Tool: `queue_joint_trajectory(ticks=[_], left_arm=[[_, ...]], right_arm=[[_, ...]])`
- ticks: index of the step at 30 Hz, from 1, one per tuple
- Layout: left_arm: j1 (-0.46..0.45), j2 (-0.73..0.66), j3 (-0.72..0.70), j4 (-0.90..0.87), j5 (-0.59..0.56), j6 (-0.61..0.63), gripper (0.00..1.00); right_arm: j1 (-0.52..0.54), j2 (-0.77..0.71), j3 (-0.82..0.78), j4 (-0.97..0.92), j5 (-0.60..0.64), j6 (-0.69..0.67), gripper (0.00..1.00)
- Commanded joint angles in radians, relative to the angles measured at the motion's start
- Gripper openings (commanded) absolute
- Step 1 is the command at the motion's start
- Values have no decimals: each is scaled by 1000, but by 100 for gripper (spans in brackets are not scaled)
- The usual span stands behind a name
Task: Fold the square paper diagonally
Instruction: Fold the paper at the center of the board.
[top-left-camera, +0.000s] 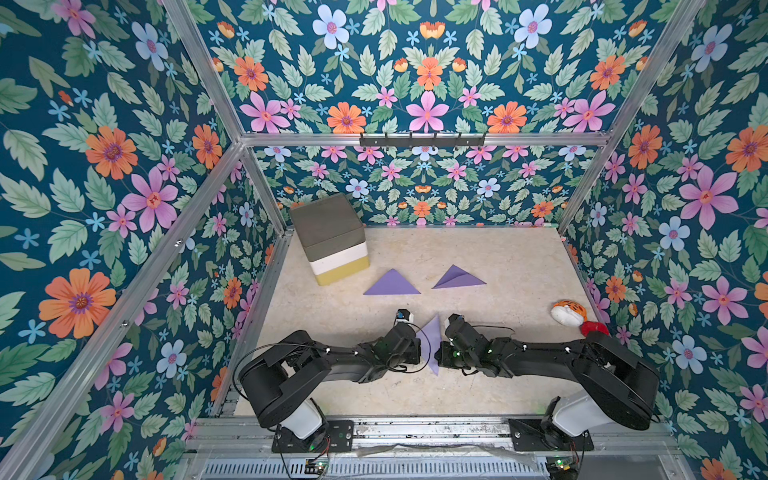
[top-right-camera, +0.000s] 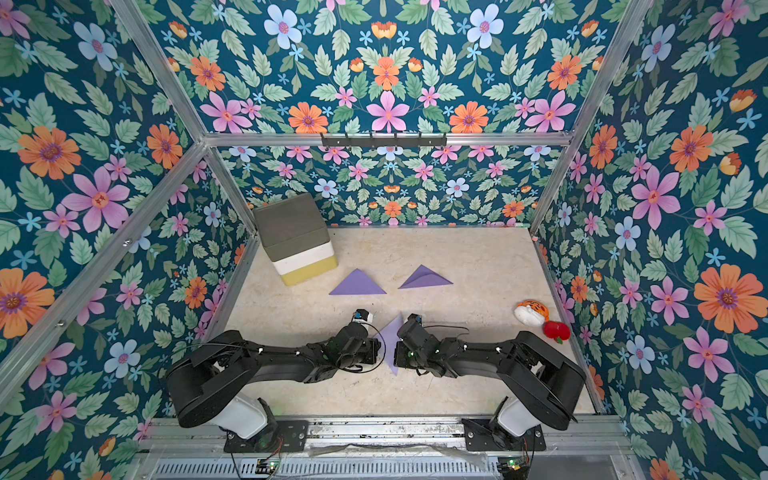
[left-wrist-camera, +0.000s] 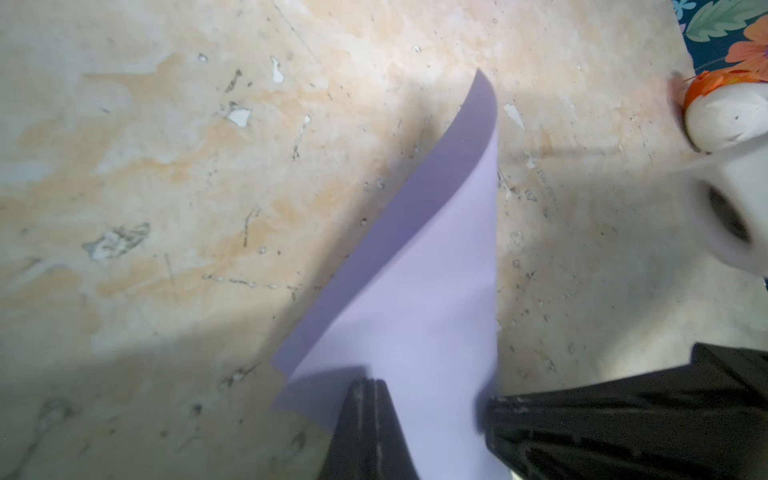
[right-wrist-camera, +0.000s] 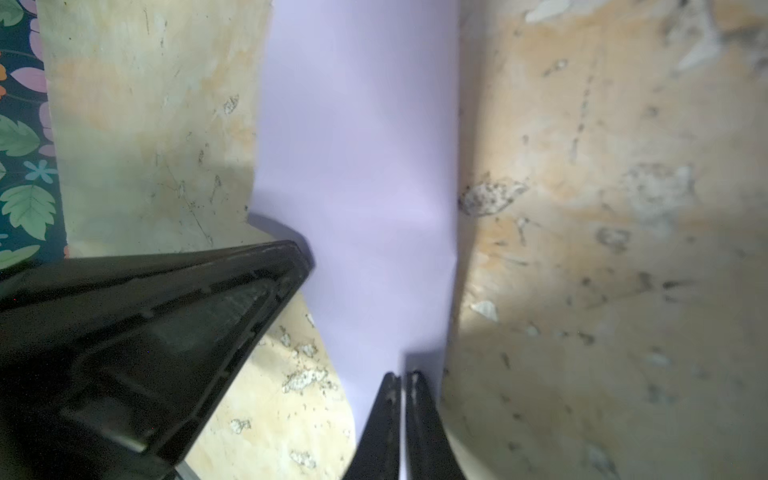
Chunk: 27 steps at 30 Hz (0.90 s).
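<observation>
A square of lilac paper (top-left-camera: 432, 341) (top-right-camera: 392, 340) hangs curved above the table, between my two arms near the front middle. In the left wrist view the paper (left-wrist-camera: 415, 270) bends up to a far pointed corner. My left gripper (left-wrist-camera: 370, 380) is shut on its near edge. In the right wrist view the paper (right-wrist-camera: 357, 145) runs away from the camera as a broad strip. My right gripper (right-wrist-camera: 402, 375) is shut on the opposite edge, with a sliver of paper between the jaws. Each wrist view also shows the other gripper's black fingers beside the sheet.
Two folded lilac triangles (top-left-camera: 392, 285) (top-left-camera: 458, 278) lie flat farther back on the table. A stack of grey, white and yellow foam blocks (top-left-camera: 332, 239) stands at the back left. A tiger plush (top-left-camera: 568, 311) and a red toy (top-left-camera: 594, 328) sit by the right wall.
</observation>
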Motion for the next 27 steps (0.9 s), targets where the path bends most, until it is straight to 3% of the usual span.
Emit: queue_joint_trajectory(ticks=[1,8,14,27], left_arm=[[3,25,-10,-229,-50,-2,0],[3,31,-16,-207,-22,-1,0],[2,31,-19,-202,-15,-15,0],[3,45,-21,-189,-11,-37,0]], right_arm=[[1,-19,-28,-228,60,10,11],[1,-111,-21,-197,31,18,11],[1,-190,-35,-37,-37,80,12],[1,-47,-12,84,-118,124,11]])
